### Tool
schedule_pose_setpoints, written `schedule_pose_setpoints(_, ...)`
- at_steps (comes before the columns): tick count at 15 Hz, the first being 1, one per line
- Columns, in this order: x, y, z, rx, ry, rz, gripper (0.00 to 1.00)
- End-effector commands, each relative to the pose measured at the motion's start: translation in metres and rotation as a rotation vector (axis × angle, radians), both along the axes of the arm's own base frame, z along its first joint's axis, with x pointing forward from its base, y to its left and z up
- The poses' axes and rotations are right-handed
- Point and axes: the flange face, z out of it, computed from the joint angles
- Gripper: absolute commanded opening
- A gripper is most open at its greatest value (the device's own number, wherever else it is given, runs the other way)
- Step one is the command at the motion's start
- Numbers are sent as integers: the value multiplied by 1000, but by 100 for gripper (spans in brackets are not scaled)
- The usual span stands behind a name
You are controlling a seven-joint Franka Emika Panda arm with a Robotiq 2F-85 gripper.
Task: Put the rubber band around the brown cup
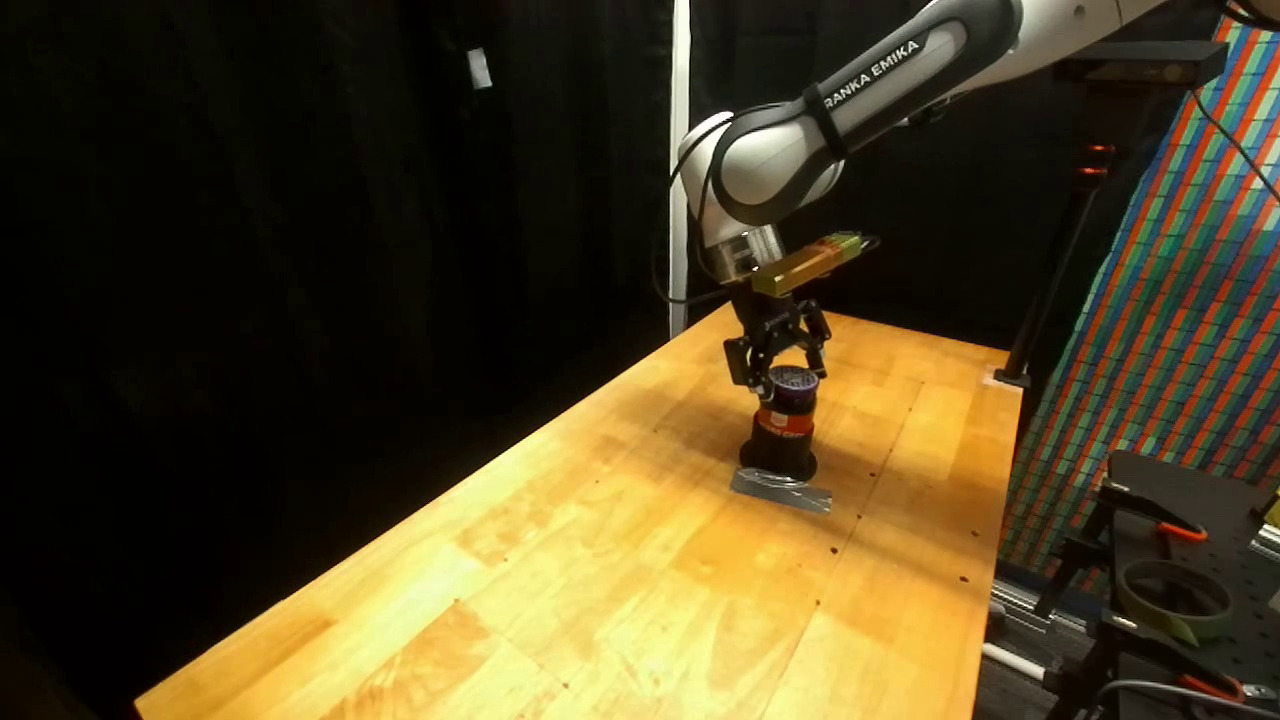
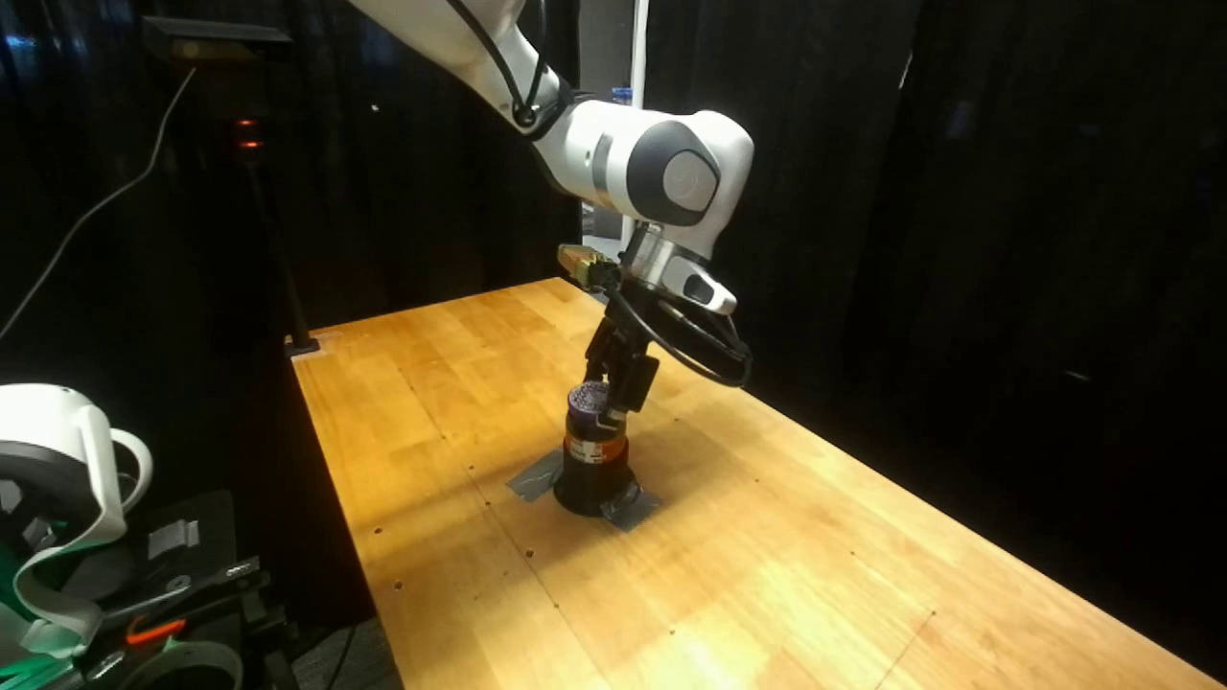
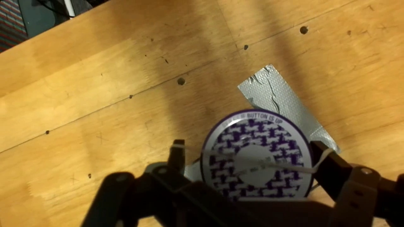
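Dark brown jar (image 2: 592, 479) upright on wooden table (image 1: 600, 570), orange-red label (image 1: 785, 423) round middle, silver duct tape (image 3: 284, 97) at base; purple-and-white lid (image 3: 255, 134) on, contents hidden. Jar under gripper (image 3: 249, 153), lid between fingertips (image 3: 176, 154); jaws spread, finger contact with lid unclear. Pale rubber band (image 3: 293, 168) strung finger to finger, crossing above lid in wrist view.

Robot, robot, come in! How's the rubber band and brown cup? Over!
End effector open, astride the top of the brown cup. Rubber band stretched between fingertips over the lid, not yet around the cup. Grey tape at the cup's base, probably no obstacle.
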Motion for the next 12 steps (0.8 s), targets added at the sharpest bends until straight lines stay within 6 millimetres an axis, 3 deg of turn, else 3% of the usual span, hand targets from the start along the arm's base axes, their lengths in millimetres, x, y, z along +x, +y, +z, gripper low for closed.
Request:
schedule_pose_setpoints(1, -9, -1, 12, 26, 59, 32, 100)
schedule_pose_setpoints(7, -28, -5, 17, 34, 31, 50, 100)
schedule_pose_setpoints(12, -58, -8, 21, 20, -60, 43, 100)
